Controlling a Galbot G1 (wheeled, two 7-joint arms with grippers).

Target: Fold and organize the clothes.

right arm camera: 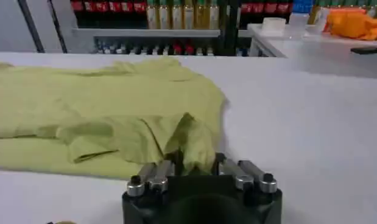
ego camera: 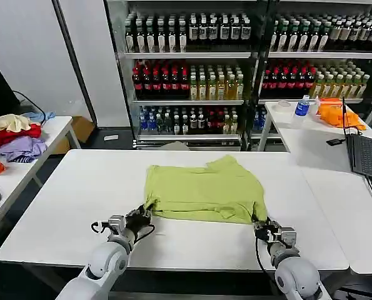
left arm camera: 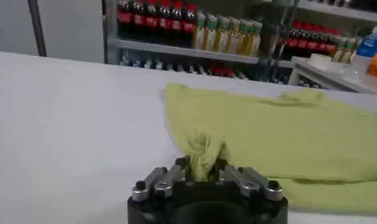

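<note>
Fingers of both our grippers are closed on the near edge of the lime T-shirt [ego camera: 204,190], each pinching up a small bunch of fabric. Our left gripper [ego camera: 139,219] grips the shirt's near-left corner, and in its wrist view the cloth rises in a puckered fold between the two dark fingers [left arm camera: 182,167]. Our right gripper [ego camera: 261,226] grips the near-right corner, where a peak of fabric stands up between its fingers [right arm camera: 220,163]. We see the shirt lying in the middle of the white table [ego camera: 67,206], already folded into a broad band whose long axis runs left to right across our front; a loose flap, perhaps a sleeve or the neck end, juts toward the far side near the right. We cannot make out any printed graphic, and the fold hides the lower layers. Our arms are cut off at the bottom of the head view. A heap of garments [ego camera: 14,137] sits on the side table to our left, and an orange cloth [ego camera: 339,114] lies on the table at far right beside a laptop [ego camera: 367,156].
</note>
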